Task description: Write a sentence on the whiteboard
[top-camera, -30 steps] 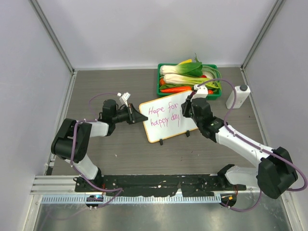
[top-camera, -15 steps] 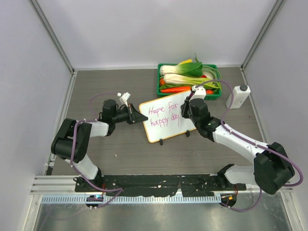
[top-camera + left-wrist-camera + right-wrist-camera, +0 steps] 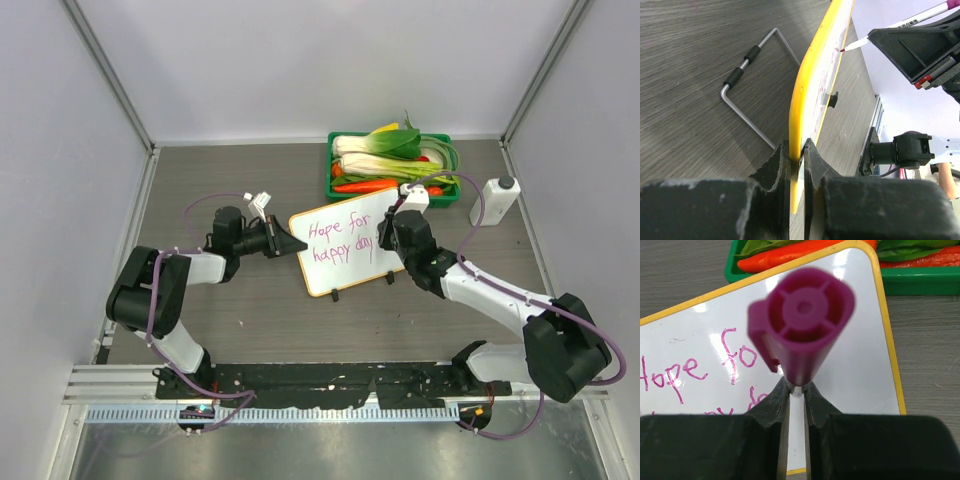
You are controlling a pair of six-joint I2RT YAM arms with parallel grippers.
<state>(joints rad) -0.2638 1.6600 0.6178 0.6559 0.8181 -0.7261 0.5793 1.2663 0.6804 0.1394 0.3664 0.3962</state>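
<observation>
The whiteboard, white with an orange rim, stands tilted at the table's middle on black clip feet. Pink handwriting on it reads "Hope for" above "happy day". My left gripper is shut on the board's left edge; the left wrist view shows its jaws pinching the yellow rim. My right gripper is shut on a magenta marker, whose tip touches the board's right part. In the right wrist view the marker hides part of the writing on the whiteboard.
A green tray of vegetables sits just behind the board. A white bottle stands at the right. A bent wire stand lies on the table by the board. Grey walls close the sides.
My right gripper with the marker has moved slightly lower. The left arm and the board have not moved.
</observation>
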